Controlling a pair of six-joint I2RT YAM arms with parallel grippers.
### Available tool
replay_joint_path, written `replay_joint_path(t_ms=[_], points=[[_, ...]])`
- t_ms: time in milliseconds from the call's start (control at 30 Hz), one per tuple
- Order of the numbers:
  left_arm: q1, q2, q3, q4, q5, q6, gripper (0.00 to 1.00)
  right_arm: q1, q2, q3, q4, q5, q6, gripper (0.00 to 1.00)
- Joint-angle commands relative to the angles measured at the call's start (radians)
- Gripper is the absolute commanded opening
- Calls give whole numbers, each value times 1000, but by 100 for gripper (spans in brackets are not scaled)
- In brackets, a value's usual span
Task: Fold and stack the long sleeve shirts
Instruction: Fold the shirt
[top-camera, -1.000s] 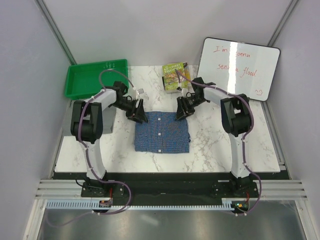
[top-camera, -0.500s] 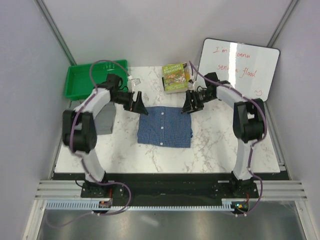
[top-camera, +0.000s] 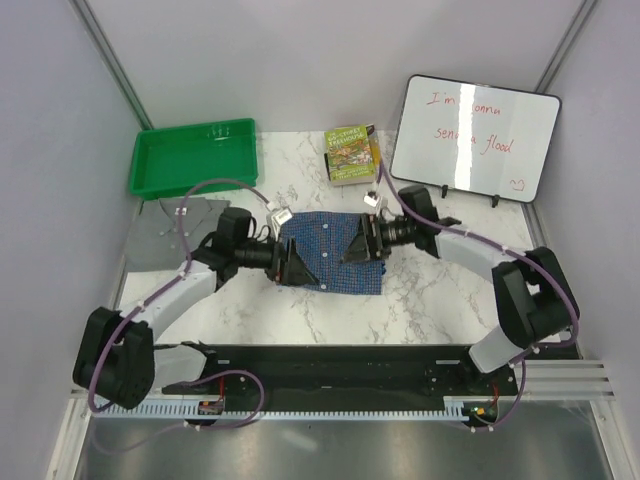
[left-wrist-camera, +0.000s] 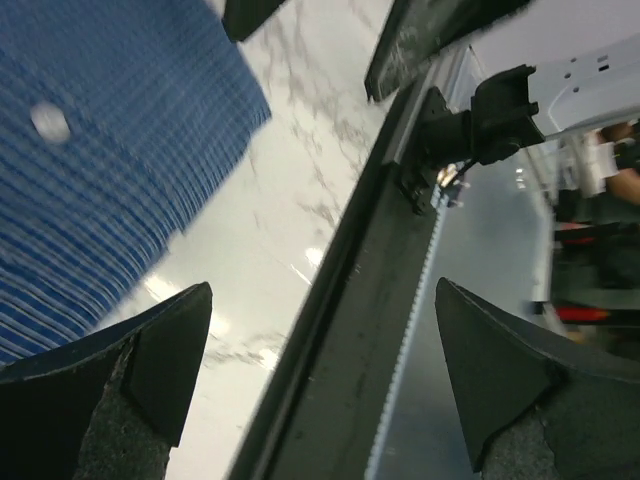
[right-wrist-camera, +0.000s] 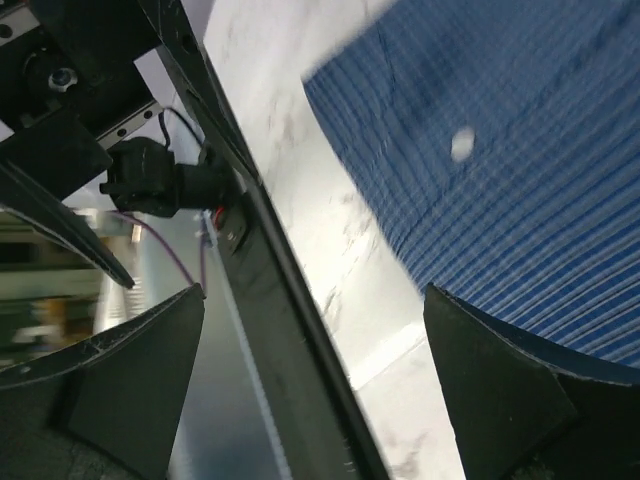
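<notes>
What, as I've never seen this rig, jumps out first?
The folded blue checked cloth shirt lies in the middle, with the left gripper and right gripper open at its two sides. Behind, a green plastic tray sits far left and a white board with red handwriting far right.

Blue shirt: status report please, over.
Left pincer open, right pincer open, both raised well above blue shirt. Shirt folded, flat on table. Grey shirt apart, far left; not stacked.

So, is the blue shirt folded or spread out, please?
Folded: the blue shirt lies as a compact rectangle, no sleeves showing.
</notes>
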Motion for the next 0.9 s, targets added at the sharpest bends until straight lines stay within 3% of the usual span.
replay_joint_path(t_ms=[0,333,567,633,733,767,867], points=[[-37,71,-102,240,-44,-356,99,77,48,-172,311,-60,326,98],[48,365,-141,369,-131,-390,98,21,259,-191,239,-15,173,98],[149,516,-182,388,-124,-357,96,-92,420,-192,21,-6,-10,98],[160,507,-170,342,-79,-344,96,-96,397,-154,-112,-21,-80,98],[158,331,-147,260,59,-260,96,-94,258,-68,-276,-90,-197,98],[142,235,-120,237,107,-239,97,-93,218,-39,-294,-103,-202,98],[82,162,-34,124,100,-193,98,-74,153,83,-288,-123,-150,98]])
